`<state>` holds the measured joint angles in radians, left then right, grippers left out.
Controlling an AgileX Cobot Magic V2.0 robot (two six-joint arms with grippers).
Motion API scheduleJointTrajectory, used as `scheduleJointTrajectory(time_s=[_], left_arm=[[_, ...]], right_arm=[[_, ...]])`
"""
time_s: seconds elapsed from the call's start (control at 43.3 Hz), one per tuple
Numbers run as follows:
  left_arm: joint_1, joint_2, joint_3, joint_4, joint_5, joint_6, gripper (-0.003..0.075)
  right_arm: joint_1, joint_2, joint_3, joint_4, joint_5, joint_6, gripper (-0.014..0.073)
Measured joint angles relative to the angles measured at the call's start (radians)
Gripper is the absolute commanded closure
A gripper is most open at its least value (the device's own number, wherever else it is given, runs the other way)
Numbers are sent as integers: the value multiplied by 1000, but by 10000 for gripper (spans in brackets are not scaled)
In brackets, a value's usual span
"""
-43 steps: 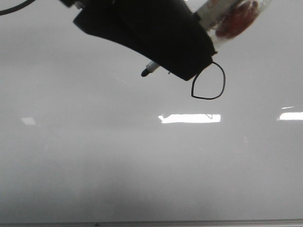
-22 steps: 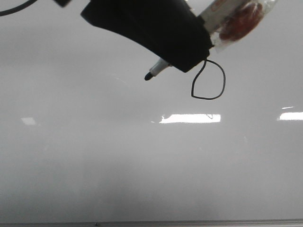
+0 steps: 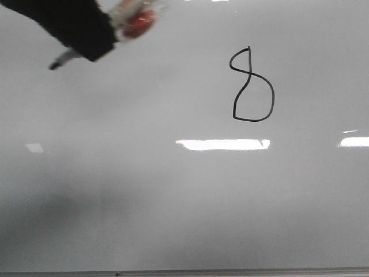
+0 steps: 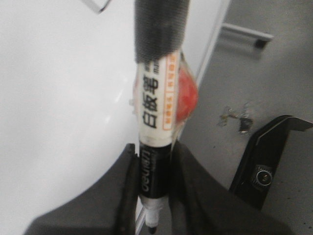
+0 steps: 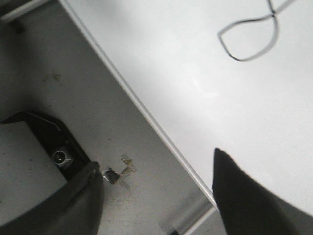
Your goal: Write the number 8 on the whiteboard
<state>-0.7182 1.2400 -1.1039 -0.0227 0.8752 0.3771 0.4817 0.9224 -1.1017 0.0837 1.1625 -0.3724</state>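
The number 8 (image 3: 252, 86) stands in thin black line on the upper right of the whiteboard (image 3: 173, 190), with a narrow top loop and a wider, flat-based lower loop. My left gripper (image 3: 95, 52) is at the top left corner of the front view, well left of the figure and shut on a black-and-white marker (image 3: 63, 59) whose tip points down-left. The left wrist view shows the marker (image 4: 156, 112) clamped between both fingers of that gripper (image 4: 152, 169). My right gripper (image 5: 156, 181) is open and empty over the board's edge. Part of the number 8 (image 5: 249, 39) shows beyond it.
Bright rectangular light reflections (image 3: 222, 144) lie across the board, and its thin grey bottom edge (image 3: 184, 271) runs along the bottom of the front view. Beside the board, grey floor with tape scraps (image 5: 120, 171) and a black base (image 4: 266, 166) show in the wrist views.
My left gripper has moved with the marker from the top centre to the top left corner. The upper loop of the 8, which it covered before, now shows.
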Motion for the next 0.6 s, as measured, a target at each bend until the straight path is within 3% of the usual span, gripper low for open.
scheduleJointTrajectory(time_s=[0.162, 0.277, 0.438, 0.6], left_arm=[[163, -40, 0, 197, 100, -336, 693], [318, -42, 0, 247, 114, -491, 693], [511, -36, 38, 258, 32, -559, 693], [624, 3, 68, 249, -63, -570, 693]], right_arm=[[-40, -29, 0, -56, 8, 69, 97], [-42, -29, 0, -61, 14, 74, 97], [-42, -29, 21, -62, 12, 75, 97], [-42, -29, 32, -62, 2, 78, 97]])
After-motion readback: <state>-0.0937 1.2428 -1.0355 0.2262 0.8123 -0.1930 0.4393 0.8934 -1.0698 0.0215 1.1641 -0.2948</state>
